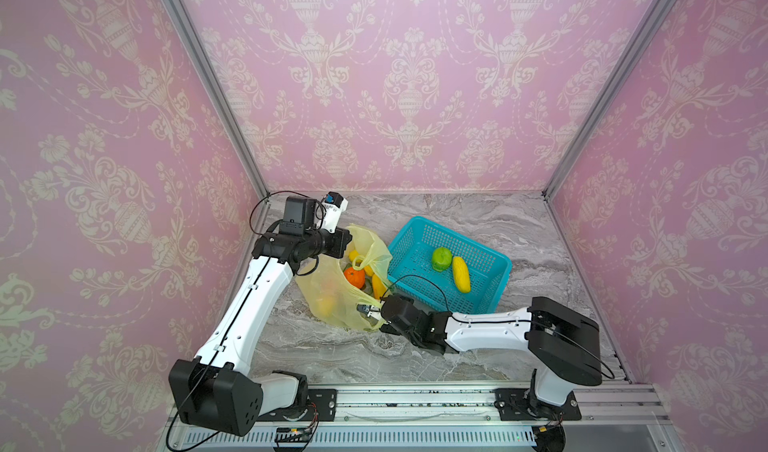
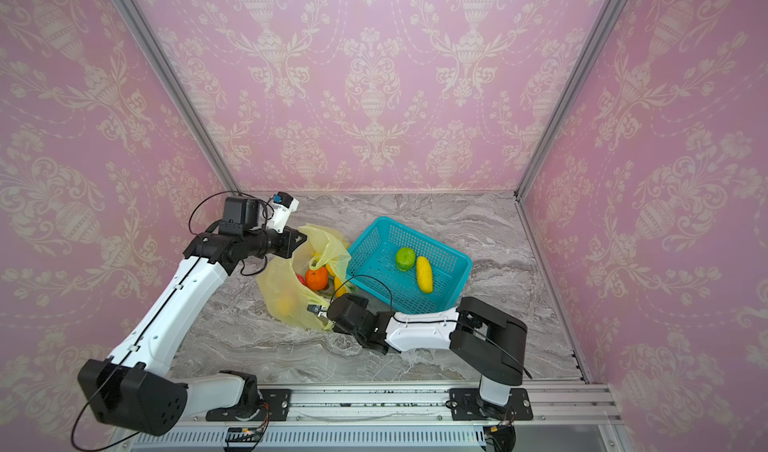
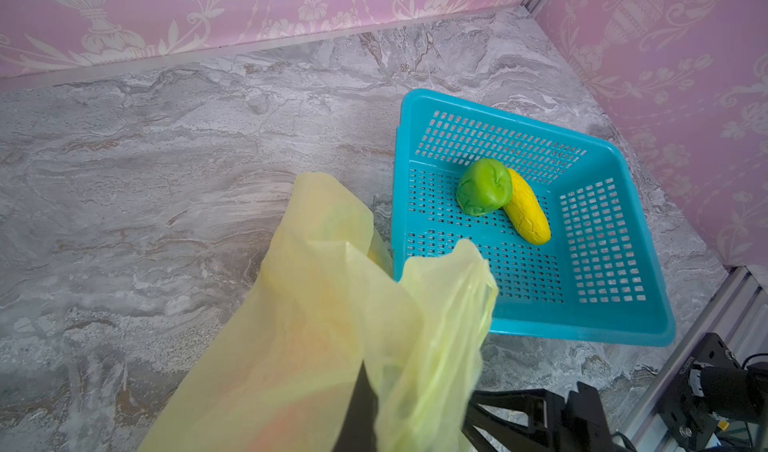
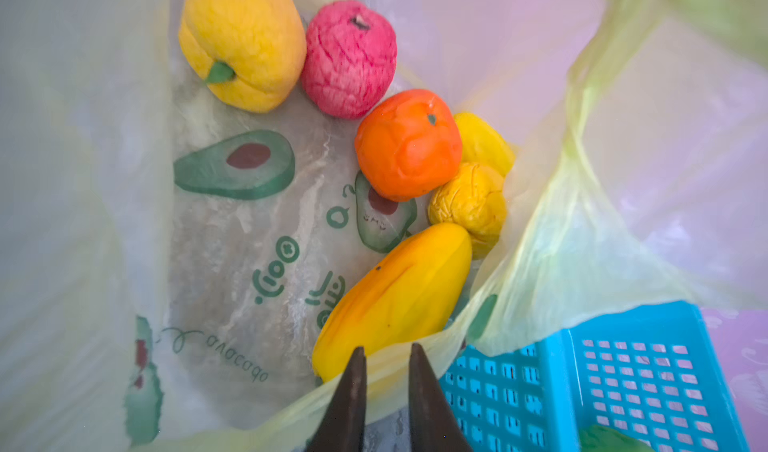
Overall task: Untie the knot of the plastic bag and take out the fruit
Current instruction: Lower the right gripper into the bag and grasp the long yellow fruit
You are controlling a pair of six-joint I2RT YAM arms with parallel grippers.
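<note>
The yellow-green plastic bag (image 1: 328, 300) lies on the marble with its mouth open; no knot is in view. My left gripper (image 1: 347, 242) is shut on the bag's far edge and holds it up, its jaws wrapped in film in the left wrist view. My right gripper (image 4: 386, 350) is at the near rim, its jaws a narrow gap apart with the rim across that gap. Inside the bag lie fruit: an orange (image 4: 409, 144), a peach (image 4: 243, 40), a pink-red ball (image 4: 349, 57), a mango (image 4: 395, 300) and a yellow citrus (image 4: 467, 209).
A turquoise perforated basket (image 1: 415, 221) stands right of the bag, touching it, and holds a green fruit (image 1: 441, 258) and a yellow mango (image 1: 461, 274). Pink papered walls close three sides. A metal rail (image 1: 415, 404) with both arm bases runs along the front.
</note>
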